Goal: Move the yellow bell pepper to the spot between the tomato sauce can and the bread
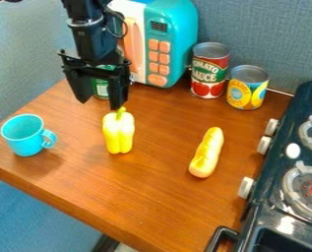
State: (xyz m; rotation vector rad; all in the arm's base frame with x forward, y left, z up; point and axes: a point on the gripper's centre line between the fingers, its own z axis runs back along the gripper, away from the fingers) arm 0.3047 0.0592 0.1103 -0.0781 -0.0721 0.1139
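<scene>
Toy stove (274,189), lower right; yellow pepper (118,132) on the desk (145,202), near the tool (100,104), whose fingers stand wide apart, empty. Centring them about the pepper's body before closing favours an even grip.

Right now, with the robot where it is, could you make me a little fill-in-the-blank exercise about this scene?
The gripper is not shut but ____.
The yellow pepper is ____ the cup and the bread roll.
The red-labelled can is ____ than the yellow-labelled can beside it.

Missing words: open; between; taller.
</scene>
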